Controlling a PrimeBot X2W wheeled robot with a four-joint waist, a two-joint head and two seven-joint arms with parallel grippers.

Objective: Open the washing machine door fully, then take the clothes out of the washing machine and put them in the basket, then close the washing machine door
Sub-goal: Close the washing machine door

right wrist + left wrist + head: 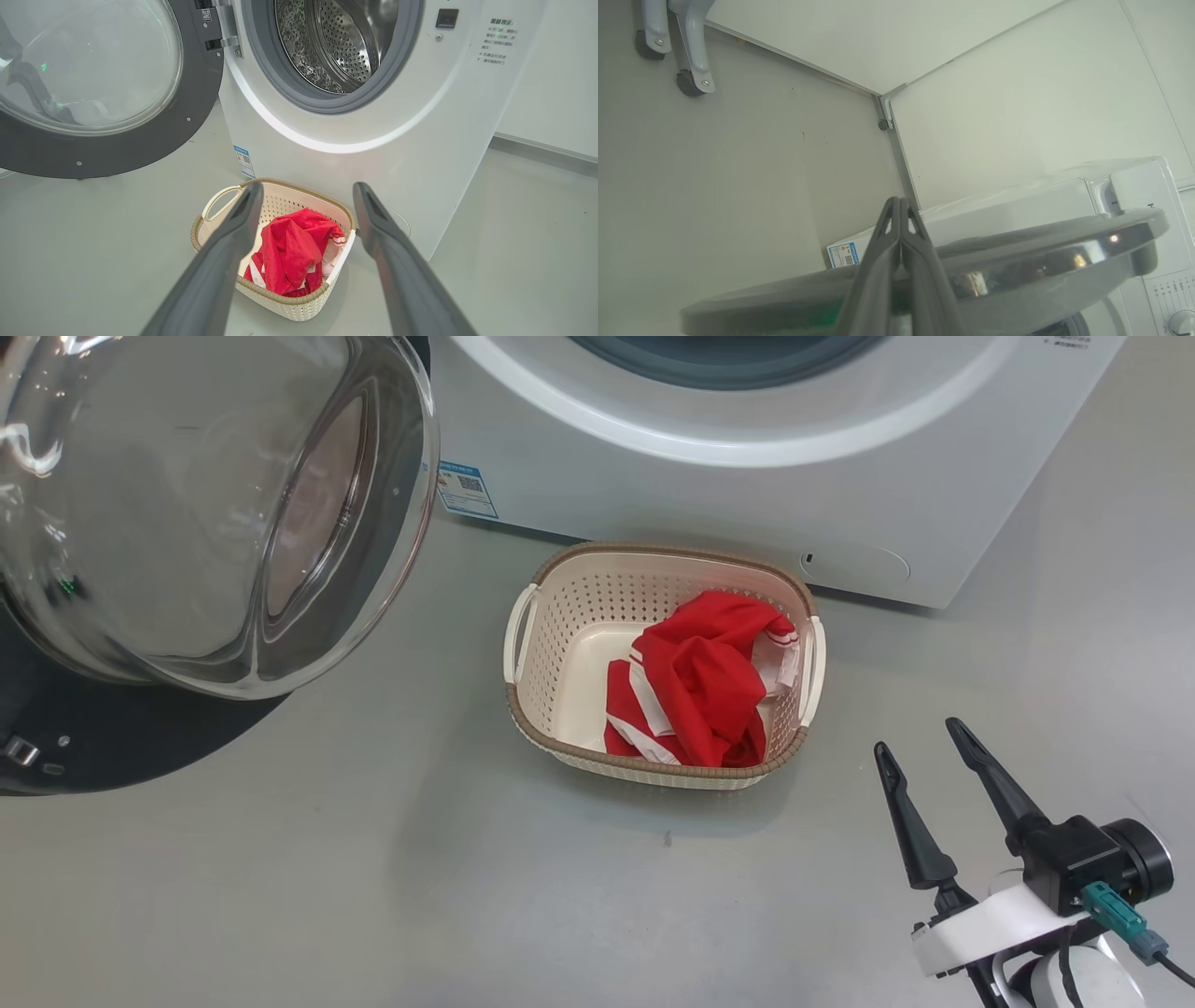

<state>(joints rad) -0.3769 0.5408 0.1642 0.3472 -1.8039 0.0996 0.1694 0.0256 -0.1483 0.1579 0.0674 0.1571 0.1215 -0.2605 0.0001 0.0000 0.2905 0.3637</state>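
Two steps look done: clothes (pixel 695 681) lie in the basket (pixel 569 616) before the washer (pixel 709 495); drum (pixel 345 46) bare. Door (pixel 140 747) wide open. Right gripper (pixel 919 735) spread, empty, near the basket. Left gripper (pixel 897 201), fingers pressed together, sits at the door's edge, probably placed to push it shut.

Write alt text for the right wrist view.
Bright red clothes with white stripes lie in a cream perforated plastic basket before a white front-loading washing machine, its round black glass-windowed door open; the open right pincer frames the basket.
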